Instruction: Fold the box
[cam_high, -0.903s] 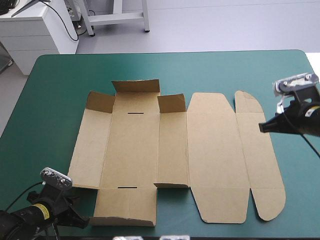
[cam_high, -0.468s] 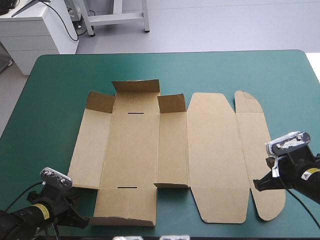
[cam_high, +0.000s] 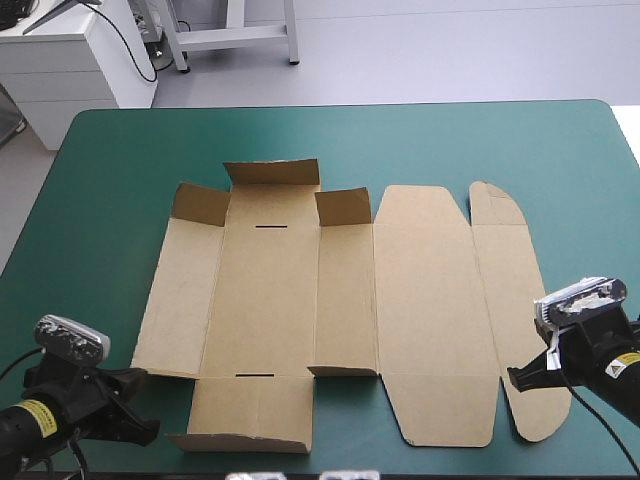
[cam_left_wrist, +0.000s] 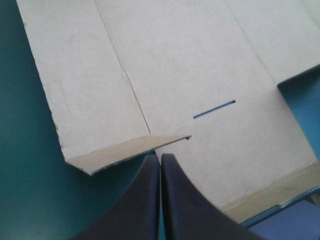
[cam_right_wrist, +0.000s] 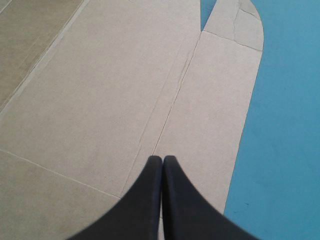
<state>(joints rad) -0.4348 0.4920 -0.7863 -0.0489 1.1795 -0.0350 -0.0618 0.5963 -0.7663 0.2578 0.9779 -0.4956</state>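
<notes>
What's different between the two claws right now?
The left claw is at the box's near-left corner, the right claw over its rounded right flap. Board ahead of the left claw lifts slightly; under the right claw it lies flat. Both are shut and empty.

I am looking past my left gripper (cam_left_wrist: 160, 157), its black fingers (cam_left_wrist: 187, 200) pressing together in one point. The brown box (cam_left_wrist: 175, 60) is lying flat ahead, filling most of the frame. A small flap (cam_left_wrist: 120, 151) is standing up a little right by the fingertips, with a thin slot (cam_left_wrist: 214, 109) sitting near mid-frame.
</notes>
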